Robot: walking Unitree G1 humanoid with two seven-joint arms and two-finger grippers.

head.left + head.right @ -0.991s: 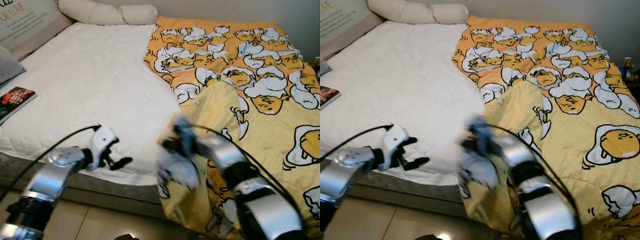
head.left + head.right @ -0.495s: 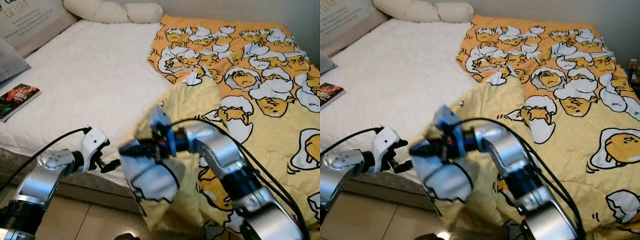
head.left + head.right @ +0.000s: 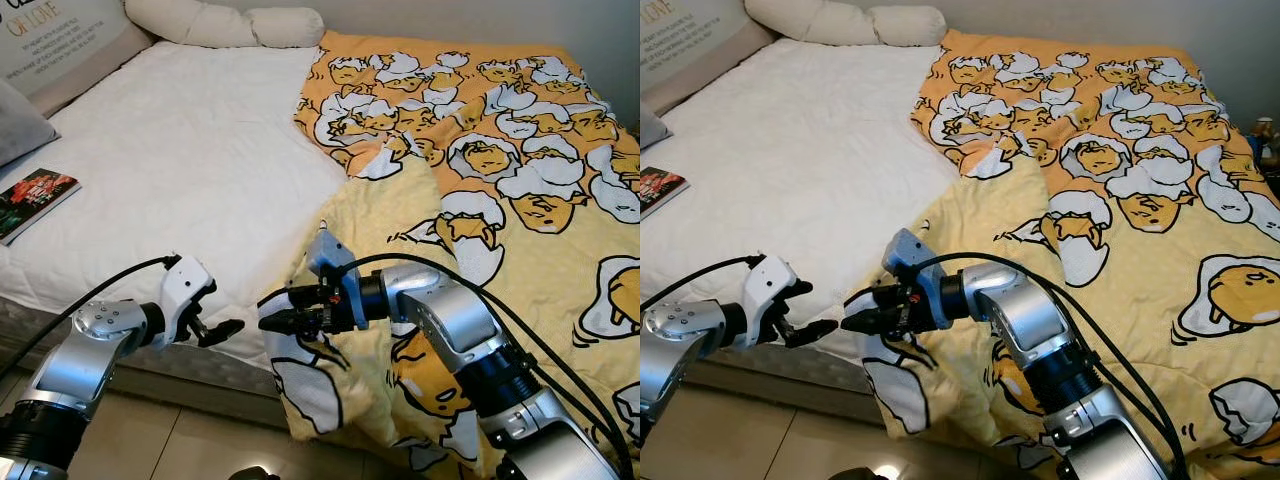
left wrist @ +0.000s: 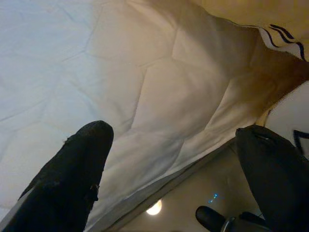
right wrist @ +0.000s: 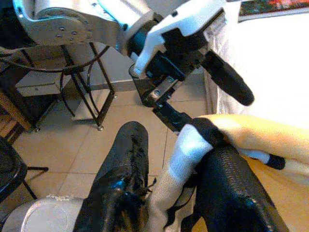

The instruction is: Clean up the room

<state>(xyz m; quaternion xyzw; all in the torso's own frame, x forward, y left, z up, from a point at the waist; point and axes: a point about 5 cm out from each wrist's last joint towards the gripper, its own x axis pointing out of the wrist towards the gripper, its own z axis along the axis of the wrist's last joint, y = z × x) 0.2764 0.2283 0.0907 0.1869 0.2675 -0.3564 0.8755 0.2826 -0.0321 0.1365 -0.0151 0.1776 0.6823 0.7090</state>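
Bed-making step: right claw (image 3: 272,322) pinches the corner of the yellow egg-print duvet (image 3: 520,200) at the bed's (image 3: 180,150) near edge; left claw (image 3: 225,329), parted and empty, hovers just beside. Next: spread duvet across mattress.

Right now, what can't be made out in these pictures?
- Book title: too small in the eye views.
- Pillow lettering: cut off by the left eye view's edge.
- How much blanket corner the right tool pinches: hidden by its fingers.
- Lower bed frame: hidden behind the left tool and arm.
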